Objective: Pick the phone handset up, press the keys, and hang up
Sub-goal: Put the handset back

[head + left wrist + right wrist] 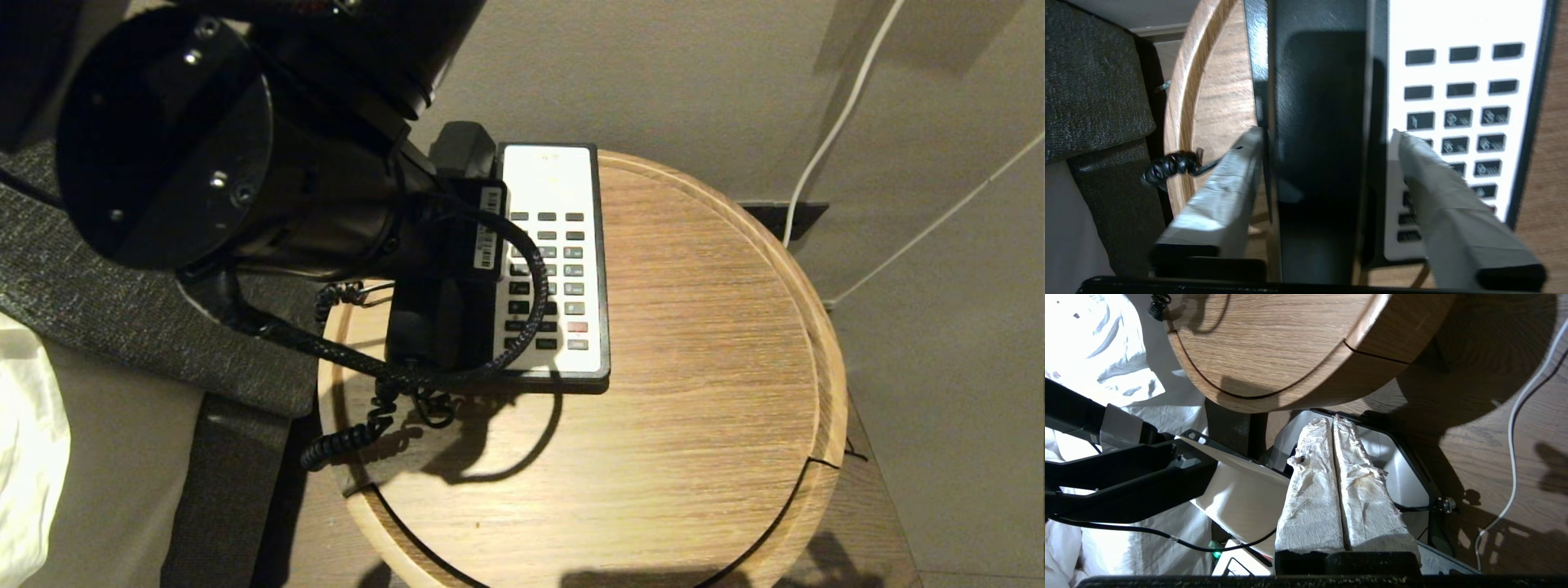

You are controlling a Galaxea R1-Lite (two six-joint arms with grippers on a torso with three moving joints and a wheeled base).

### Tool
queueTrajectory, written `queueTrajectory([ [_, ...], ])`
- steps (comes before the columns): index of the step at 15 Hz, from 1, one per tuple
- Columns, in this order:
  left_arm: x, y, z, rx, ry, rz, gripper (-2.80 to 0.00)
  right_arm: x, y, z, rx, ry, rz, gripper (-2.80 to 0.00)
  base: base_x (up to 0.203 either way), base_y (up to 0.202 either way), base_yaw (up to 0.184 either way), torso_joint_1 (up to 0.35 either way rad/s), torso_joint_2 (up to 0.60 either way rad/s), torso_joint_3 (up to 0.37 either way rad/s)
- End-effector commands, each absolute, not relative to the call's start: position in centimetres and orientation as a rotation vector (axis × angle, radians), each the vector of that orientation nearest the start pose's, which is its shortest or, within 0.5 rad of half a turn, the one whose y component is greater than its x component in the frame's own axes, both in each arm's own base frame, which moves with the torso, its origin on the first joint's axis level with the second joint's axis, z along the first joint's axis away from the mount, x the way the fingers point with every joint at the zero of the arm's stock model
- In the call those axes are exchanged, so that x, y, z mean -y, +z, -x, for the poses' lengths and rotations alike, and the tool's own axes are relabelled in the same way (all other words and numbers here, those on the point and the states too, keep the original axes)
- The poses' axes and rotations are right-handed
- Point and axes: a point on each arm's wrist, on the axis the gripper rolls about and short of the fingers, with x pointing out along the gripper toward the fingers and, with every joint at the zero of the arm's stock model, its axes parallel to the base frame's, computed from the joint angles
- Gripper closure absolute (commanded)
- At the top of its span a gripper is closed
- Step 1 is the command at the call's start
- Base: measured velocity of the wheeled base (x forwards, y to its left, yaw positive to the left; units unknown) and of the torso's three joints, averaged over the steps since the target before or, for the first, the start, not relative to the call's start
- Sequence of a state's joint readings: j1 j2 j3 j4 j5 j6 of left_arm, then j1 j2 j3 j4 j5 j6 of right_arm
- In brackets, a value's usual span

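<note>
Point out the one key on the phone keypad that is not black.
The reddish key, in the keypad's right column, second row from the near end of the phone base. The other keys look dark; this one is reddish.

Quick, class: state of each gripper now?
Left gripper: open, fingers astride the phone handset, not gripping it.
Right gripper: closed, empty, parked below the round table.

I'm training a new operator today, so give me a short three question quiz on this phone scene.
1. True or false: the left gripper stands open astride the glossy black plastic phone handset.
2. The white keypad panel with dark keys sits on: A) a round wooden table, B) a metal shelf.
3. Fill in: the right gripper, low beside the table, is ____.

Key: 1 true; 2 A; 3 shut.
</note>
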State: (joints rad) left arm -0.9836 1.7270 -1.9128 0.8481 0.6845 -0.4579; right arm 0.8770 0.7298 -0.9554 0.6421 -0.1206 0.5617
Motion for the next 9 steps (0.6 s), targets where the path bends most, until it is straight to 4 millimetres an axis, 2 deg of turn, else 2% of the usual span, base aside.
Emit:
queueTrajectory([
  [1,22.4,34.6,-16.6,-0.487,-0.177,-0.035,-2.8,-1.6,26.8,-1.7,-0.578,0.609,-0.321,0.0,0.0,0.0,0.0,0.0,0.0,0.0],
  [9,21.5,35.7,-15.7,-0.46,-0.191,0.02,-2.8,-1.6,26.5,-1.6,-0.587,0.606,-0.316,0.0,0.0,0.0,0.0,0.0,0.0,0.0],
])
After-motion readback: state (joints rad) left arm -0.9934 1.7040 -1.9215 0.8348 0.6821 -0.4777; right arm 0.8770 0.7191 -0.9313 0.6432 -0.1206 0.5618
